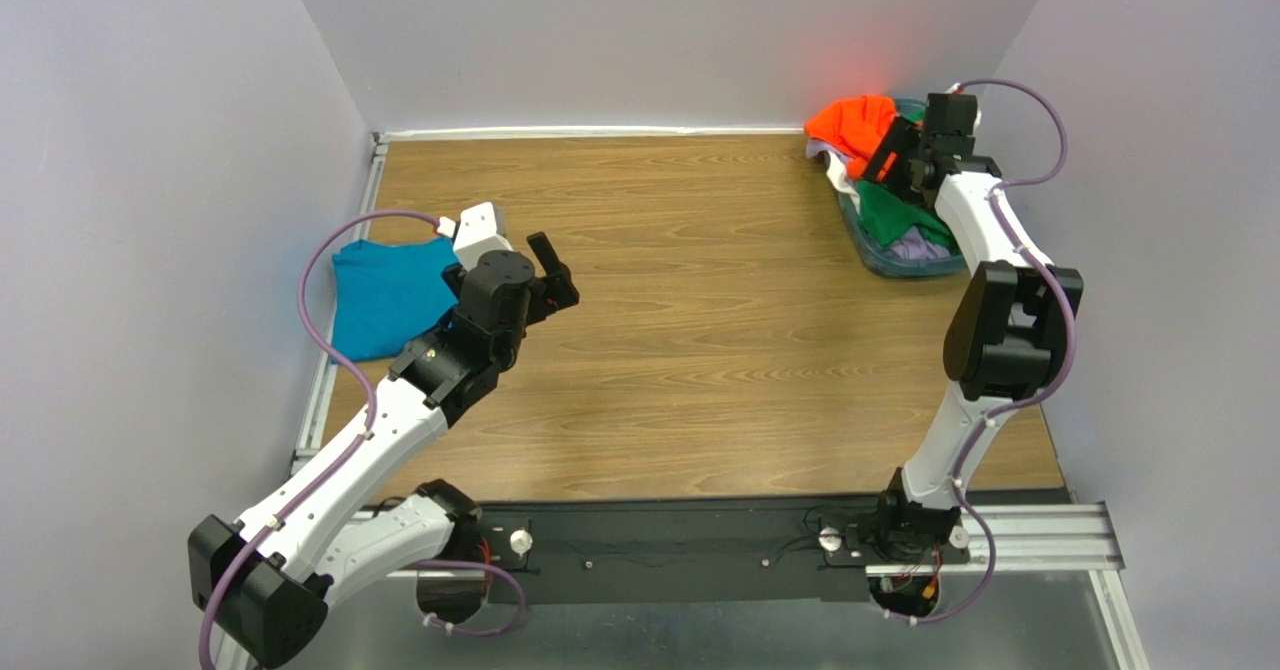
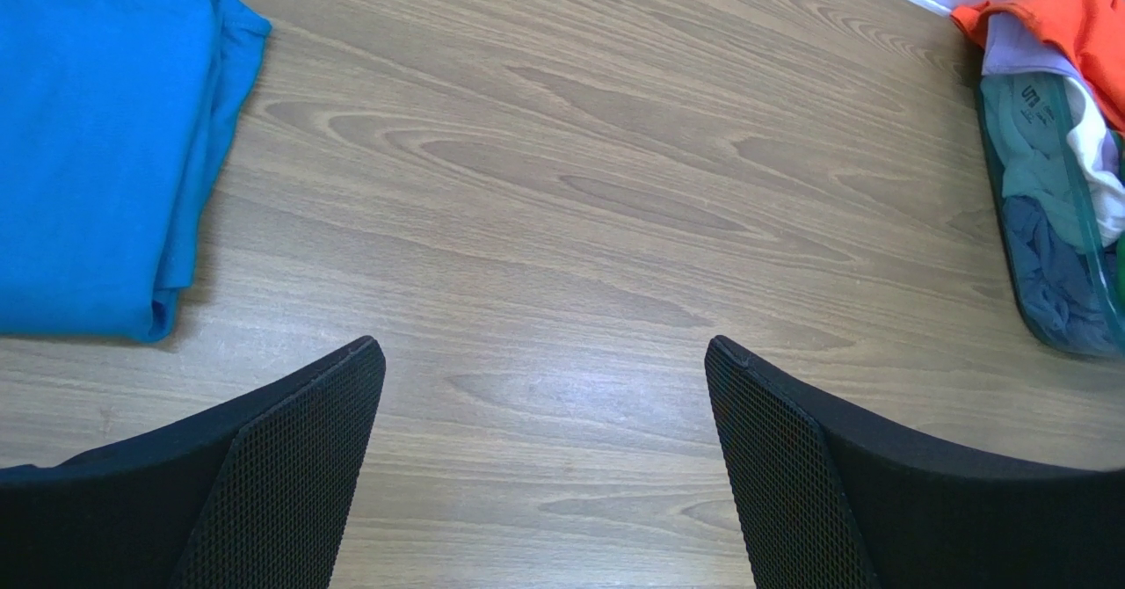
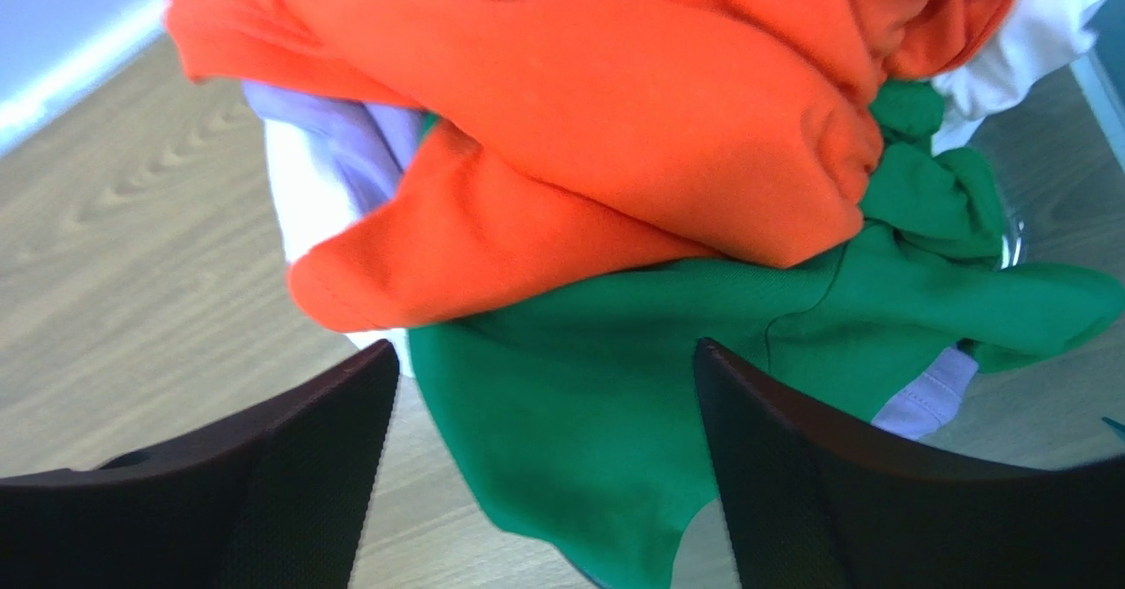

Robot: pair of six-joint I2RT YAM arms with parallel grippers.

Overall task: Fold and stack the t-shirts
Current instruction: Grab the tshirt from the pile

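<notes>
table (image 1: pixel 706 325): matt wood grain | t-shirts (image 3: pixel 634 114): soft matt cloth | basket (image 1: pixel 887 262): clear plastic

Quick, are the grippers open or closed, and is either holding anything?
Left gripper: open, empty.
Right gripper: open over the green shirt, nothing held.

Table (image 1: pixel 706 340): folded shirt (image 1: pixel 388 295) lies flat at left edge. Far right corner: basket (image 1: pixel 887 262), with shirt pile (image 1: pixel 864 145) in it, apparently spilling over its left rim. Over the pile, right gripper (image 1: pixel 899 157); just right of folded shirt, left gripper (image 1: pixel 553 273).
</notes>
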